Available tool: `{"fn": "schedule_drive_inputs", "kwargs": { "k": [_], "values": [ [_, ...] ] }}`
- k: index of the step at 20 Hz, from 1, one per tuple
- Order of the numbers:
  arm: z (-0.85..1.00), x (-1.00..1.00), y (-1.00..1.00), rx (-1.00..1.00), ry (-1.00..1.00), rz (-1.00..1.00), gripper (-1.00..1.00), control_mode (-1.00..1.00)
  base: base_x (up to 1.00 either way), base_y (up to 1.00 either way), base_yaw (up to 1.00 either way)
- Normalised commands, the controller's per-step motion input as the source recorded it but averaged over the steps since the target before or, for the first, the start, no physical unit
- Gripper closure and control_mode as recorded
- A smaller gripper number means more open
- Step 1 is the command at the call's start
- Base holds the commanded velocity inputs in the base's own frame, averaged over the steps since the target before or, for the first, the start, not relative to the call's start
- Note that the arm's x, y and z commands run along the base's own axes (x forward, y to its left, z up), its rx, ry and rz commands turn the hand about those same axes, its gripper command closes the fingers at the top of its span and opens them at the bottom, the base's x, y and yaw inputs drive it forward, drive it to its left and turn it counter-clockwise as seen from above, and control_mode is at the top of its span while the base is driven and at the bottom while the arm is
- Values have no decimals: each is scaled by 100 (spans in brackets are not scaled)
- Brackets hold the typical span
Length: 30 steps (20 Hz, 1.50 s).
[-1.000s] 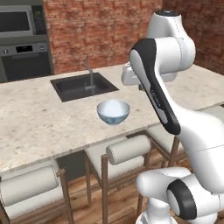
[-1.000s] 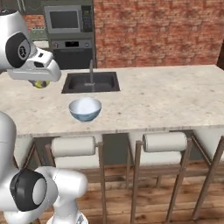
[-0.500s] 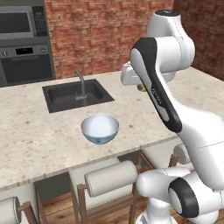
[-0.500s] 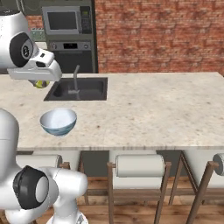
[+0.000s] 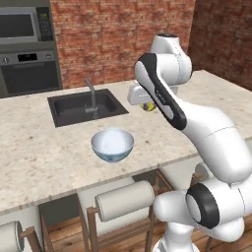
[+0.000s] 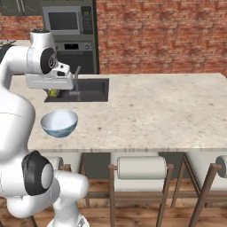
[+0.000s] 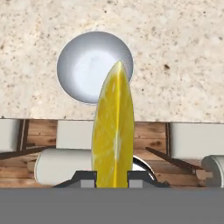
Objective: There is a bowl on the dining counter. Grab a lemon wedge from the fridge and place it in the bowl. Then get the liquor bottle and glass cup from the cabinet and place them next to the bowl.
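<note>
Hand view looks straight down along the gripper (image 7: pixel 113 177), whose two dark fingers are pinched on a yellow lemon wedge (image 7: pixel 113 135) standing on its edge between them, flesh up. Past the wedge sits the pale bowl (image 7: pixel 89 65) on the speckled stone dining counter (image 7: pixel 183 57), close to the counter's near edge, with padded stools (image 7: pixel 65 164) showing over wooden floor beyond that edge. From the left base view the bowl (image 5: pixel 112 144) rests on the counter just in front of the dark sink (image 5: pixel 86 106) and its faucet (image 5: pixel 91 93), and the wedge (image 5: pixel 146 106) hangs in the air, above the counter, beside the sink and off to the side of the bowl rather than over it. Right base view shows the wedge (image 6: pixel 53 92) tucked under the white hand, up behind the bowl (image 6: pixel 59 123).
</note>
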Motion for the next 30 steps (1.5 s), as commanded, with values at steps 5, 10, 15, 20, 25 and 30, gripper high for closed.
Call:
{"fn": "schedule_drive_inputs", "kwargs": {
  "k": [5, 10, 15, 20, 25, 30],
  "values": [
    [-93, 56, 24, 0, 6, 10, 100, -100, 0, 0, 0],
    [-74, 34, 48, 0, 2, 6, 100, -100, 0, 0, 0],
    [-62, 40, 30, 0, 5, 3, 100, -100, 0, 0, 0],
    [-42, 42, 15, 0, 1, 0, 100, -100, 0, 0, 0],
    [-25, 34, 14, -2, 0, 0, 100, -100, 0, 0, 0],
    [-41, 26, 21, -6, 1, 0, 100, -100, 0, 0, 0]
  ]
}}
